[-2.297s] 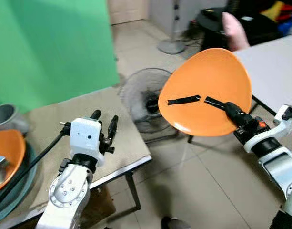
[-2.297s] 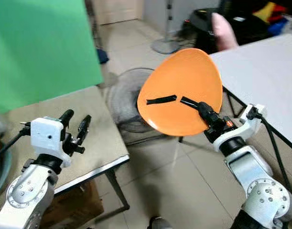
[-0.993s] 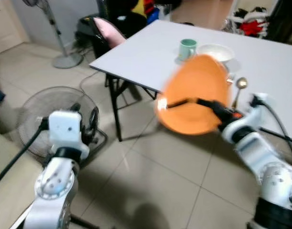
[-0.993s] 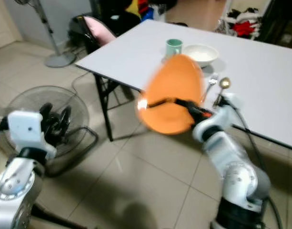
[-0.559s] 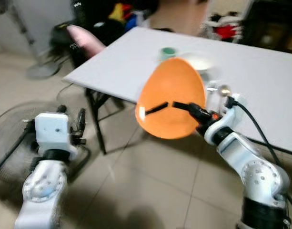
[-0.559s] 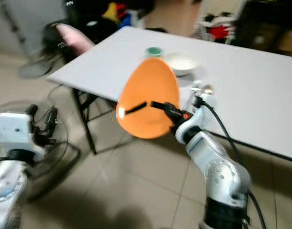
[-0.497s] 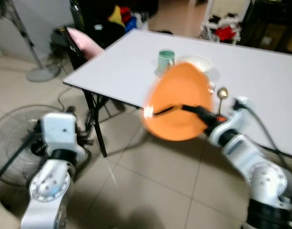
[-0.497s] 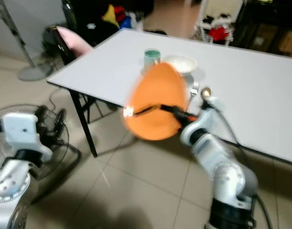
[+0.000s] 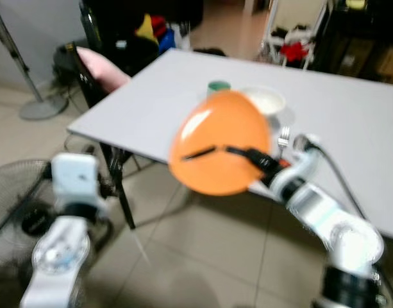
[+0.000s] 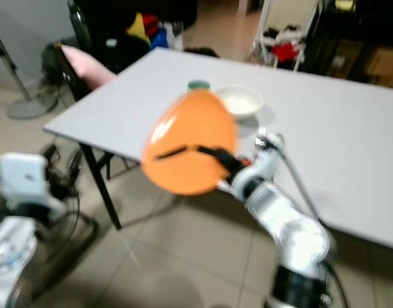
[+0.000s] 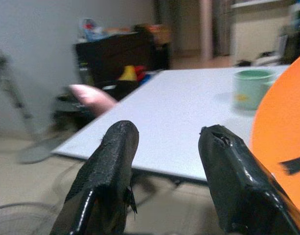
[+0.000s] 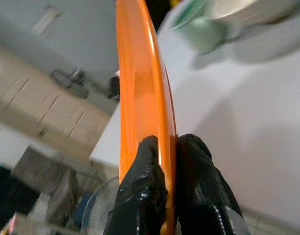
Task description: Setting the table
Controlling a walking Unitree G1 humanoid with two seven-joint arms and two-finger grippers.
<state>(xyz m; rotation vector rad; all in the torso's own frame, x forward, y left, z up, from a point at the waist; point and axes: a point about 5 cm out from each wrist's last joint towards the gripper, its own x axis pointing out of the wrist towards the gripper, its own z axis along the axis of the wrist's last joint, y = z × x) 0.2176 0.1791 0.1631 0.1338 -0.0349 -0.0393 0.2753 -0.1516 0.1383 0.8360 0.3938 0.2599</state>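
My right pincer [image 12: 162, 196] is clamped on the rim of the orange plate [image 9: 218, 151]; from the right wrist camera I see the two black fingers [image 12: 142, 196] pressed against either face of it, edge-on. I am holding the plate up in the air, tilted nearly upright, just off the near edge of the white tabletop [image 9: 350, 109] and close to its near left corner. In the head camera one finger lies as a dark strip across the plate's near face.

On the tabletop behind the plate I can make out a green cup [image 11: 251, 88] and, just beside it, a white bowl [image 10: 238, 101]. Both stand toward the left part of the tabletop, a little in from the near edge. A fork [image 9: 284, 136] lies near the bowl, close to my right wrist, though blur keeps me from reading it well.

My left pincer [image 11: 169, 181] hangs out over the tiled floor [image 9: 202, 256], well short of the tabletop, with its fingers apart and holding nothing. Through the gap I see the tabletop's near edge and the plate's edge off to one side.

A floor fan [image 9: 16, 205] lies low on the floor by my left arm. Beyond the tabletop's left edge stands a dark chair with something pink [image 9: 100, 64] draped on it. The head views are blurred.
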